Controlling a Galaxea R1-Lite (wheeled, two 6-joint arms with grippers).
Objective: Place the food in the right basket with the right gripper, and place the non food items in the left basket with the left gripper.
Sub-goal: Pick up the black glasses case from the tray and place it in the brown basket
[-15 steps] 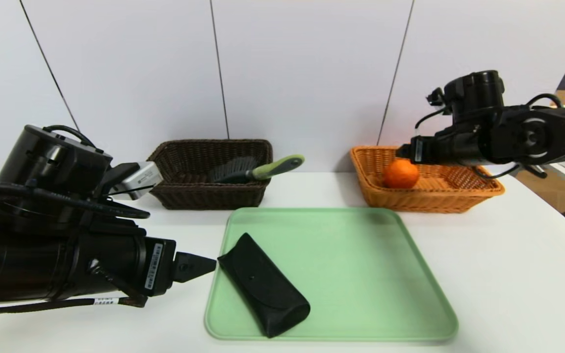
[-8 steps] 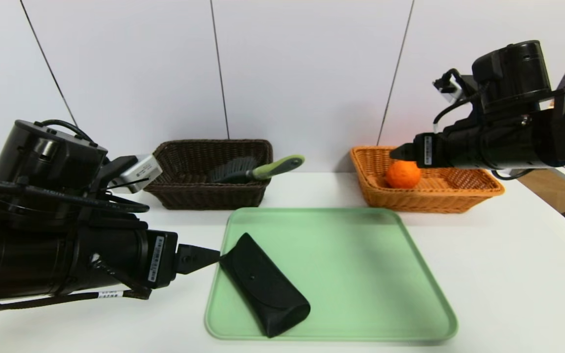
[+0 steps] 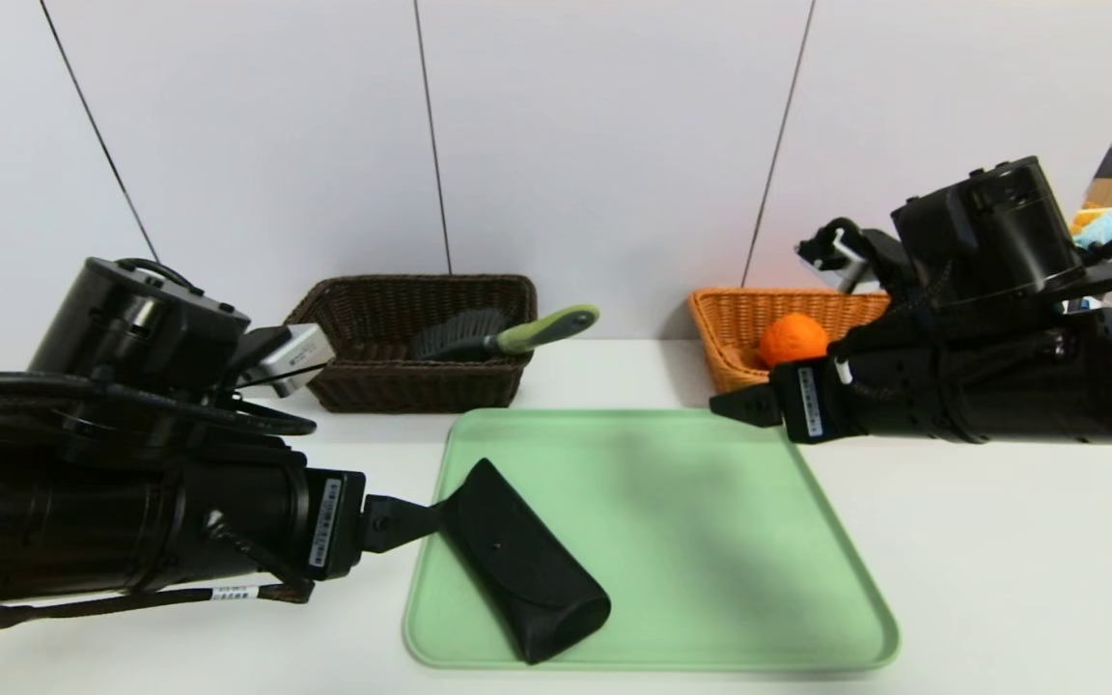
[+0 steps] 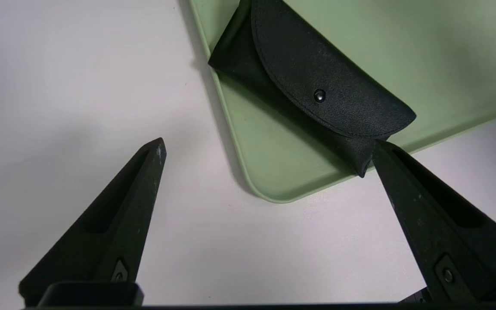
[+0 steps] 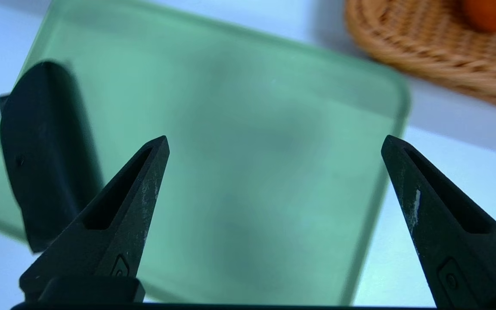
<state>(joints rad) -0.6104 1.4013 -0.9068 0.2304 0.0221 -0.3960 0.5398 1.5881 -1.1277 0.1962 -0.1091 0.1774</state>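
- Approaching with the left gripper (image 4: 267,150), jaws spread wide, we find the black case (image 4: 317,90) just ahead, one fingertip hovering above its near end.
- We note its long axis runs diagonally across the green tray (image 3: 710,502).

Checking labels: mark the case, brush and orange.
case (image 3: 522,569), head view, middle of flap.
brush (image 3: 459,337), head view, bristle head.
orange (image 3: 792,339), head view, centre of the fruit.
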